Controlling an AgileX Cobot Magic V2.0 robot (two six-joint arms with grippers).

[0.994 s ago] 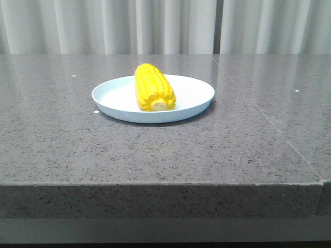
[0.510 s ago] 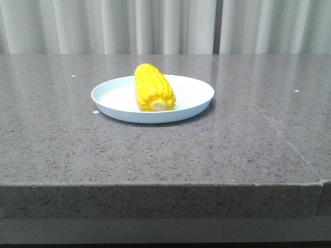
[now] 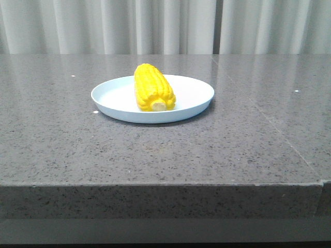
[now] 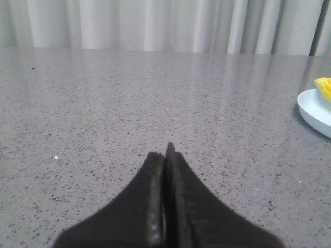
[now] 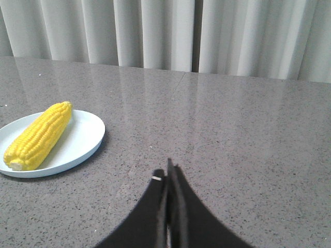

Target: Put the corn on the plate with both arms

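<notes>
On the plate (image 3: 189, 101) lies the corn (image 3: 153, 87), lengthwise, pale cut end toward the camera; plate sits on the grey worktop (image 3: 155, 150). Left gripper (image 4: 165, 155) and right gripper (image 5: 168, 173): jaws closed, empty, both well apart from the plate. Judged: cob stiff, light, ridged, may roll; best taken across its middle

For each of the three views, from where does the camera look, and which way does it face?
Front view: low at the table's near edge, facing forward at the corn on the plate; no robot part shows.
Left wrist view: behind the shut left hand, plate at the edge.
Right wrist view: behind the shut right hand.
All views share corn and plate.
</notes>
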